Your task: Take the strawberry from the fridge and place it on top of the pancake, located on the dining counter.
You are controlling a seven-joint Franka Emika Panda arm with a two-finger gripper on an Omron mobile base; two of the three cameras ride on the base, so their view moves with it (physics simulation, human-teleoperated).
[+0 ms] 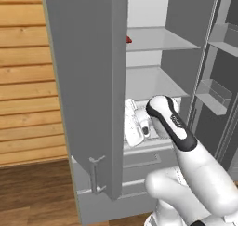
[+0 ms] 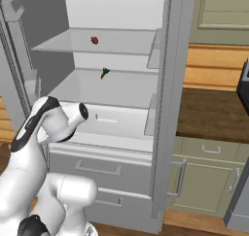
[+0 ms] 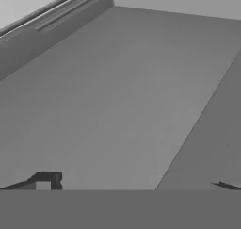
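Inside fridge (image 2: 165, 109), strawberry (image 2: 95, 40) on upper shelf (image 2: 121, 42)

No readable text or number appears anywhere, only a small, blurry label on the robot arm.

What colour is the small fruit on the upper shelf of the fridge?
Dark red. The strawberry shows best in the right base view.

Strawberry (image 2: 94, 40): tiny, dark red, resting on the upper pale shelf inside the fridge (image 2: 160, 133), near the middle of that shelf; in the left base view it peeks out just past the edge of the open left door. Fridge: light grey, both upper doors open, two lower drawers closed.
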